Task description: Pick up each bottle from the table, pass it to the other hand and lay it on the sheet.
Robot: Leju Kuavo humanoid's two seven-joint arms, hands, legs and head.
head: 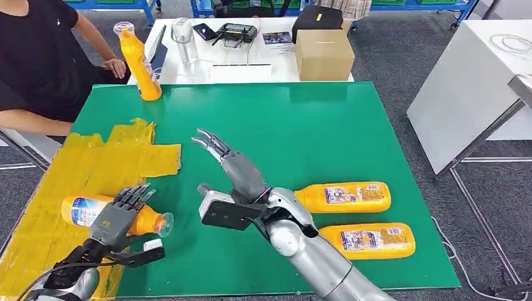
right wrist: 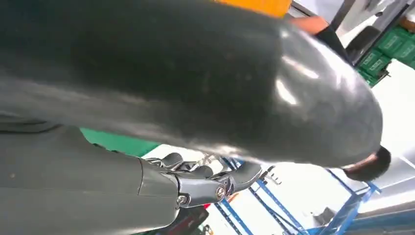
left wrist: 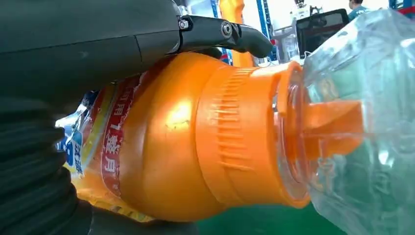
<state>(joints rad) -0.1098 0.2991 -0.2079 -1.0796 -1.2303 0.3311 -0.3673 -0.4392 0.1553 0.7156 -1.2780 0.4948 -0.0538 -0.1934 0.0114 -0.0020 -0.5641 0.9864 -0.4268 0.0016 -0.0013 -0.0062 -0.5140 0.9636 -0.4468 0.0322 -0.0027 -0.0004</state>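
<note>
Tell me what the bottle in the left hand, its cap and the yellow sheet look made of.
The orange bottle with a blue-and-white label, held by the left hand, looks like glossy opaque plastic, judging by the highlight on its shoulder. Its clear domed cap seems to be transparent plastic. The wrinkled yellow sheet looks like thin film or tape, though that is uncertain.

Beyond the green mat [head: 301, 125], a white table [head: 188, 74] carries a cardboard box [head: 324, 54] with a black case [head: 317, 19] just behind it. A clear plastic bottle [head: 182, 39] stands upright there, beside a black phone [head: 205, 31] and a black controller [head: 236, 31] with cables. At the left, a person in a black shirt [head: 37, 56] sits, one hand [head: 116, 66] resting on the table edge. A white cabinet [head: 467, 81] stands at the right on grey carpet [head: 495, 188].
</note>
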